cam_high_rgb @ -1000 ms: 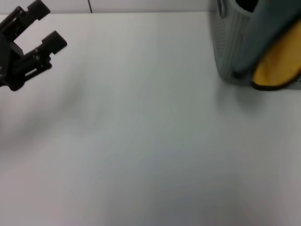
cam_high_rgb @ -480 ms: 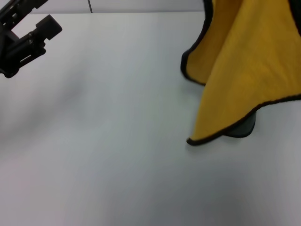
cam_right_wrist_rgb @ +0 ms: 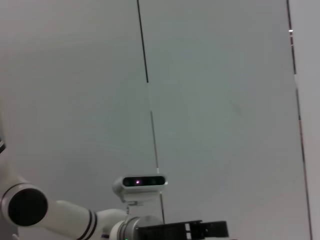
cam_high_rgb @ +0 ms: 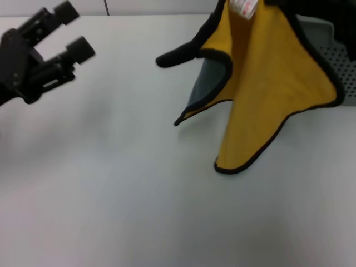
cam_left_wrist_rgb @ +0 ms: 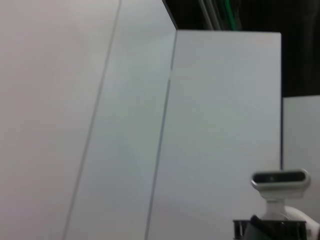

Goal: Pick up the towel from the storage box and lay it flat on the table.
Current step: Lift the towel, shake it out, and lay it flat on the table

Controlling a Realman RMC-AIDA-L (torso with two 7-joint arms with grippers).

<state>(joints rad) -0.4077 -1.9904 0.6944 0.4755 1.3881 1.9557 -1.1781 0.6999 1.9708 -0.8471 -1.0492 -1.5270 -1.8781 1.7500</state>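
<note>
The towel (cam_high_rgb: 267, 83) hangs in the air at the upper right of the head view, yellow with a black border. Its white tag (cam_high_rgb: 245, 5) shows at the top and its grey-green reverse (cam_high_rgb: 207, 83) on a folded left flap. Its lowest corner reaches down close to the table (cam_high_rgb: 111, 194). My right gripper (cam_high_rgb: 278, 3) is a dark shape at the top edge, shut on the towel's upper part. The storage box (cam_high_rgb: 336, 61) stands behind the towel, mostly hidden. My left gripper (cam_high_rgb: 69, 30) hovers open at the far left, well away from the towel.
The table's far edge (cam_high_rgb: 128, 14) runs along the top of the head view. Both wrist views show pale wall panels and parts of the robot's own body, and the left one also a dark gap with cables.
The towel has shifted left and turned, now showing its tag and grey-green reverse, and the box shows behind it. My left gripper has moved a little to the right.
</note>
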